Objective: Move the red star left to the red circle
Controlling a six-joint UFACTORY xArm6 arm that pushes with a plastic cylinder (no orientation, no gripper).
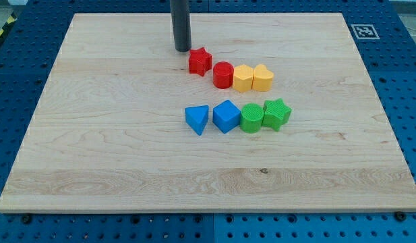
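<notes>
The red star (199, 61) lies on the wooden board, up and to the left of the red circle (223, 74), with their edges touching or nearly so. My tip (183, 49) rests on the board just to the upper left of the red star, a small gap away from it. The dark rod rises straight to the view's top.
A yellow hexagon (243, 78) and a yellow heart (263, 78) sit right of the red circle. Below them lie a blue triangle (197, 119), a blue cube (226, 116), a green circle (251, 118) and a green star (276, 113). The board's top edge (261, 13) is near.
</notes>
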